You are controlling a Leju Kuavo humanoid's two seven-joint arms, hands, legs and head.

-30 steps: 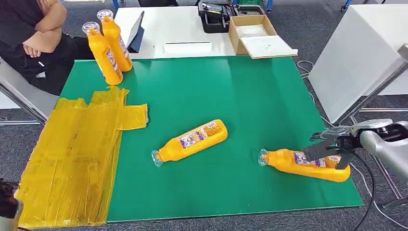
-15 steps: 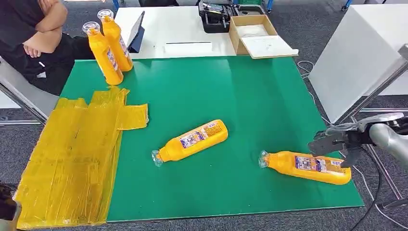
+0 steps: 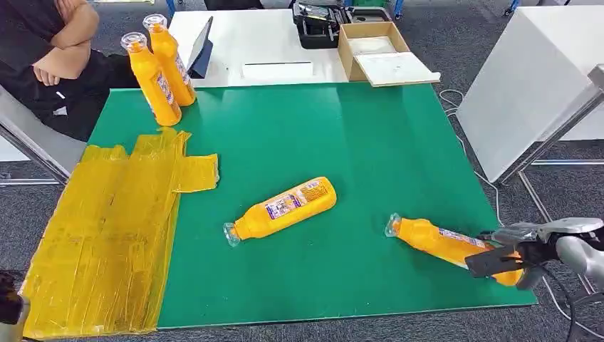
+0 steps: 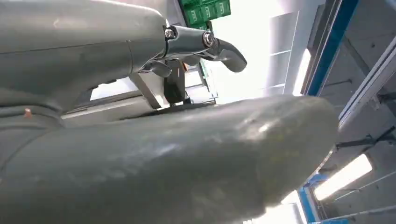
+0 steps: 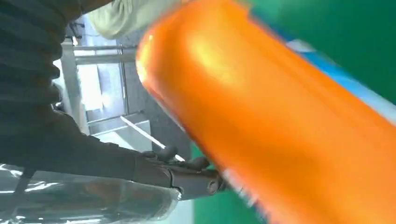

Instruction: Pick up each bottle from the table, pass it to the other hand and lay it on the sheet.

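Observation:
Near the mat's front right corner lies an orange bottle [image 3: 434,242], cap pointing left. My right hand [image 3: 509,258] is open at its base end, dark fingers close to it. In the right wrist view the bottle [image 5: 280,116] lies blurred across the palm, with fingers [image 5: 187,175] beneath. A second bottle [image 3: 285,208] lies at the mat's middle. Two more bottles [image 3: 153,75] [image 3: 171,57] stand upright at the far left. The crinkled yellow sheet [image 3: 107,228] covers the left side. My left hand [image 3: 8,306] is raised high at the front left; in its wrist view the left hand [image 4: 140,140] holds nothing, one finger stretched out.
A green mat [image 3: 342,142] covers the table. A person with folded arms [image 3: 50,50] sits at the far left. Behind the mat are a tablet [image 3: 201,46], a black case [image 3: 317,25] and an open cardboard box [image 3: 374,50]. A white table [image 3: 527,85] stands on the right.
My right hand moved down and toward the front edge, to the bottle's base. The bottle swung, base end nearer the front edge.

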